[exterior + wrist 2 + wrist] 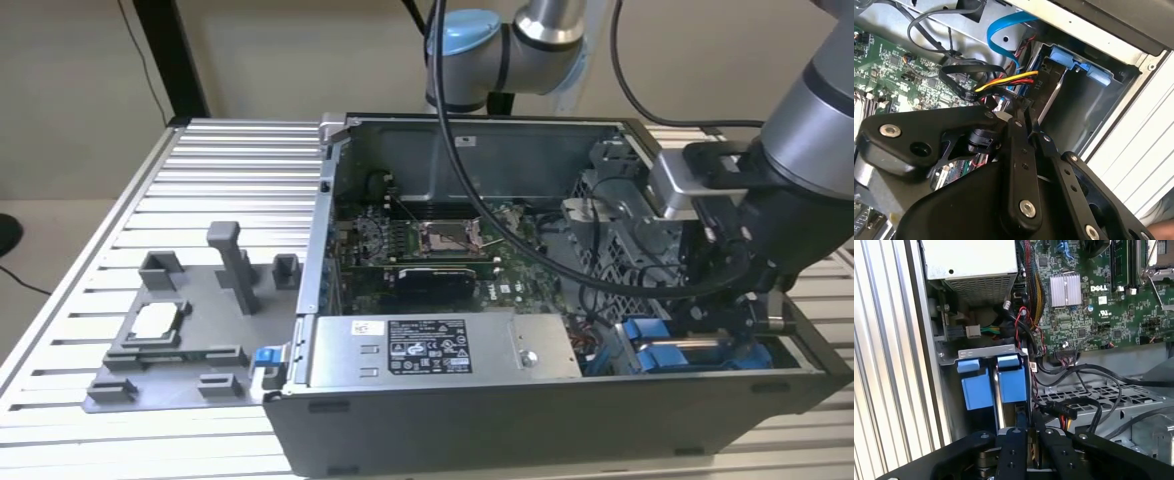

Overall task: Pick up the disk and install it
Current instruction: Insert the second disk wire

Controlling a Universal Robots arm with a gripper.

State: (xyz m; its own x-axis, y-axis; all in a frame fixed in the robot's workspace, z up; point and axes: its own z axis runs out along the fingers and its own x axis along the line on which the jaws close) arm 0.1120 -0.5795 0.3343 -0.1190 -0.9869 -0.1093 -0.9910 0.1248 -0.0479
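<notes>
The disk (1052, 90) stands on edge in the drive bay at the case's near corner on the exterior view's right, a silver slab with a blue bracket (1072, 61) at its far end. In the first wrist view the disk (1013, 384) shows its blue bracket, beside a second blue bracket (976, 387) in the empty adjoining slot. My gripper (1027, 126) reaches down into the bay and is shut on the disk's near edge, its black fingers (1013, 440) close together. In the exterior view my gripper (738, 312) hangs just above the blue brackets (678, 356).
The open computer case (534, 420) holds a grey power-supply box (427, 345), the motherboard (427, 240) and loose black cables (1079, 375) close to the bay. A grey fixture plate (174, 340) with a small chip (155, 320) lies on the slatted table at the exterior view's left.
</notes>
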